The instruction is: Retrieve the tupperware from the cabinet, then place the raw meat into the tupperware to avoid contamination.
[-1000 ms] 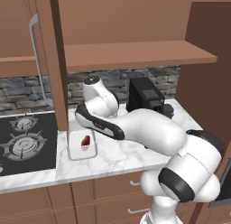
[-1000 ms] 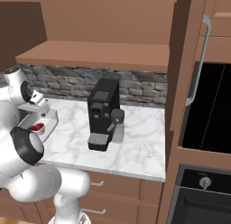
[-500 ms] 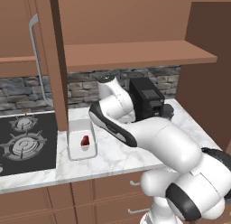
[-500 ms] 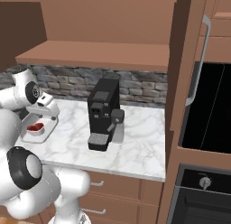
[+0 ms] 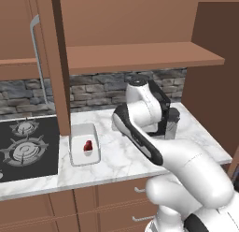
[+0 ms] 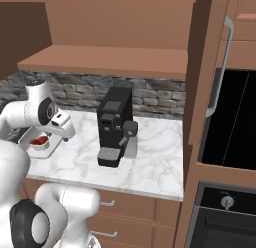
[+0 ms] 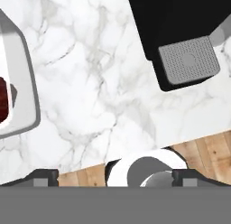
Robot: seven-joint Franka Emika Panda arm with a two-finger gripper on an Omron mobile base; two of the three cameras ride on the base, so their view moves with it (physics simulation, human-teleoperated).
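Observation:
The white tupperware [image 5: 84, 143] sits on the marble counter beside the stove, and the dark-red raw meat [image 5: 87, 146] lies inside it. From the right base, the tupperware [image 6: 41, 143] and the raw meat [image 6: 36, 141] show just left of my hand. My gripper [image 6: 66, 134] hangs above the counter between the tub and the coffee machine, pointing down. In the hand view my gripper [image 7: 116, 177] is open and holds nothing; the tupperware [image 7: 20, 83] and the raw meat [image 7: 3, 99] are at the left edge. The cabinet [image 5: 140, 55] stands open above, its shelf bare.
A black coffee machine [image 6: 115, 124] stands on the counter right of my hand, its drip tray [image 7: 188, 58] in the hand view. The open cabinet door [image 5: 59, 62] juts out above the tub. A stove [image 5: 23, 144] lies left, an oven column [image 6: 230, 117] right.
My arm has swung right, away from the tub and toward the coffee machine. The meat stays in the tub. The gripper has stayed open.

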